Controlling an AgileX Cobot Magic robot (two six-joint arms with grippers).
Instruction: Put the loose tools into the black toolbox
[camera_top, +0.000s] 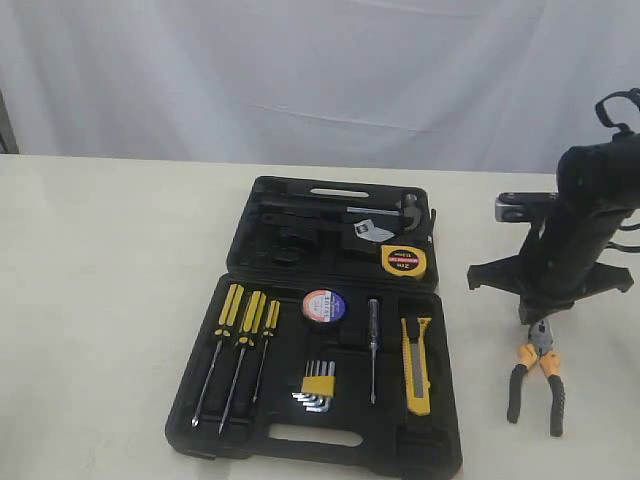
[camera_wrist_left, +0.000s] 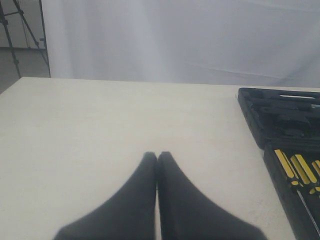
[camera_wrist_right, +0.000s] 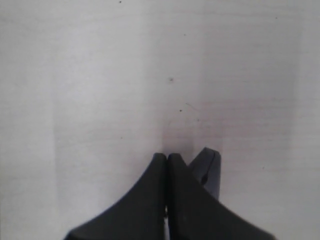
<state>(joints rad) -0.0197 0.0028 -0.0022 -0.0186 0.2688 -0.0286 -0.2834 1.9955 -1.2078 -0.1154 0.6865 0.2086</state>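
Two grippers appear, both clenched with nothing between the fingers. The left gripper (camera_wrist_left: 157, 156) hangs over bare table (camera_wrist_left: 100, 125), apart from the black toolbox (camera_top: 440, 440), and does not show in the exterior view. The right gripper (camera_wrist_right: 167, 159) points down at the table just above the head of the pliers (camera_top: 535, 372). In the right wrist view its fingertips meet, and the nose of the pliers shows beside one finger, not between them.

The pliers, with orange-and-black handles, lie flat on the table to the right of the toolbox, outside it, handles spread. The toolbox lies open.

- **Lid half:** holds the yellow tape measure (camera_top: 404, 261) and a hammer (camera_top: 395, 212).
- **Tray half:** the black tape roll (camera_top: 323, 305) sits near the hinge. The yellow utility knife (camera_top: 416, 365) lies along the right side.
- **Also in the tray:** three yellow-and-black screwdrivers (camera_top: 240, 340), a hex key set (camera_top: 318, 387) and a thin dark screwdriver (camera_top: 373, 345).
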